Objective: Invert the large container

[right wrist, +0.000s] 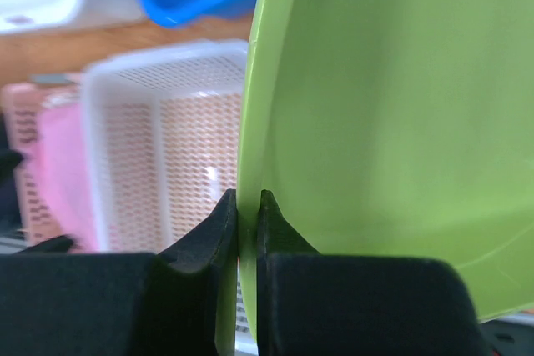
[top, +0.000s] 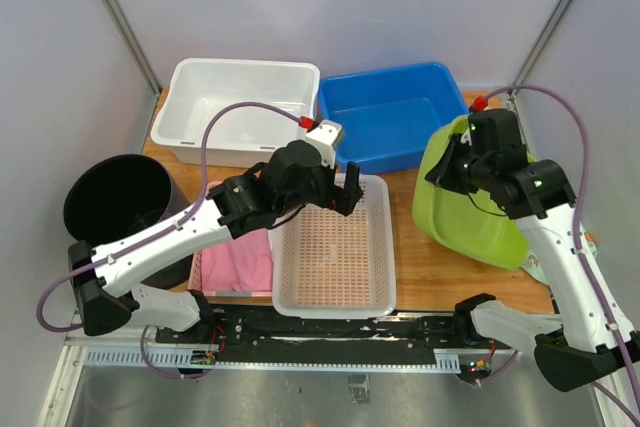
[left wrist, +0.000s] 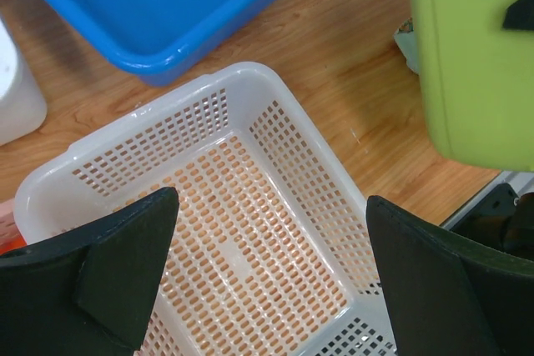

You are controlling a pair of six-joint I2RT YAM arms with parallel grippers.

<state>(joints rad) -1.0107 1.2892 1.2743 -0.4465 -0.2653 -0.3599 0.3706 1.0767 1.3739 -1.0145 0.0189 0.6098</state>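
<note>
A lime-green container (top: 470,215) is tilted up on its edge at the right of the table, its left rim raised. My right gripper (top: 446,173) is shut on that rim; in the right wrist view the fingers (right wrist: 248,206) pinch the thin green wall (right wrist: 384,122). My left gripper (top: 335,192) is open and empty, hovering over the far end of a white perforated basket (top: 335,292). In the left wrist view its fingers (left wrist: 271,231) spread wide above the basket (left wrist: 217,81), with the green container (left wrist: 476,56) at the upper right.
A white tub (top: 240,107) and a blue tub (top: 390,112) stand along the back. A black bucket (top: 120,202) is at the left. A pink basket (top: 240,262) holding pink cloth lies left of the white basket. The table's right edge is near the green container.
</note>
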